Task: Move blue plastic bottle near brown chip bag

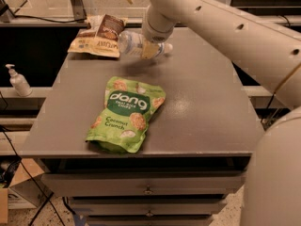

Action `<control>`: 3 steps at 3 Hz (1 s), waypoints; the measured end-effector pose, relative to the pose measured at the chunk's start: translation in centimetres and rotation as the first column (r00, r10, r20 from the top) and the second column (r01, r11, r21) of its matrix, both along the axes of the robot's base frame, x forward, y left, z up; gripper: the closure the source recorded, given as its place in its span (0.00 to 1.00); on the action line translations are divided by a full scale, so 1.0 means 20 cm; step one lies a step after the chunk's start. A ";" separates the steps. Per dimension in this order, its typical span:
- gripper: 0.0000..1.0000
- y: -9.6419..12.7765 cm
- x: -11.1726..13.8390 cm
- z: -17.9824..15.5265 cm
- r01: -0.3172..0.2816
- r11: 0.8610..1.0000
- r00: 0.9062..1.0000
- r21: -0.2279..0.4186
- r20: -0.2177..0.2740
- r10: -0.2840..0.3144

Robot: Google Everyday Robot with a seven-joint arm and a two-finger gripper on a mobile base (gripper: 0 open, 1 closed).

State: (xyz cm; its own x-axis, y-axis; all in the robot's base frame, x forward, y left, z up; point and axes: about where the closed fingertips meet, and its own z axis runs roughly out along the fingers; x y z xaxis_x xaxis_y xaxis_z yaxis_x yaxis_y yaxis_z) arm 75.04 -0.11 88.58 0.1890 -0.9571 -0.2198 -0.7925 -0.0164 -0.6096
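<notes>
The blue plastic bottle (pixel 133 43) lies on its side in my gripper (pixel 149 48), held just above the far part of the grey table (pixel 197 102), its white cap pointing right. The gripper is opening around the bottle's middle. The brown chip bag (pixel 99 36), tan-yellow with a dark brown panel, lies flat at the table's far left corner, just left of the bottle and almost touching it. My white arm reaches in from the right.
A green "dang" bag (pixel 126 113) lies flat in the middle of the table toward the front. A white pump dispenser bottle (pixel 18 80) stands on a lower shelf at the left. Drawers sit under the table's front edge.
</notes>
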 end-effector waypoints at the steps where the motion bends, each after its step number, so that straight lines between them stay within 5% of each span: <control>1: 0.61 0.09 0.06 -0.05 -0.022 1.000 1.000 -0.010 -0.018 0.022; 3: 0.13 0.22 0.09 -0.12 -0.077 0.997 0.995 -0.012 -0.072 0.076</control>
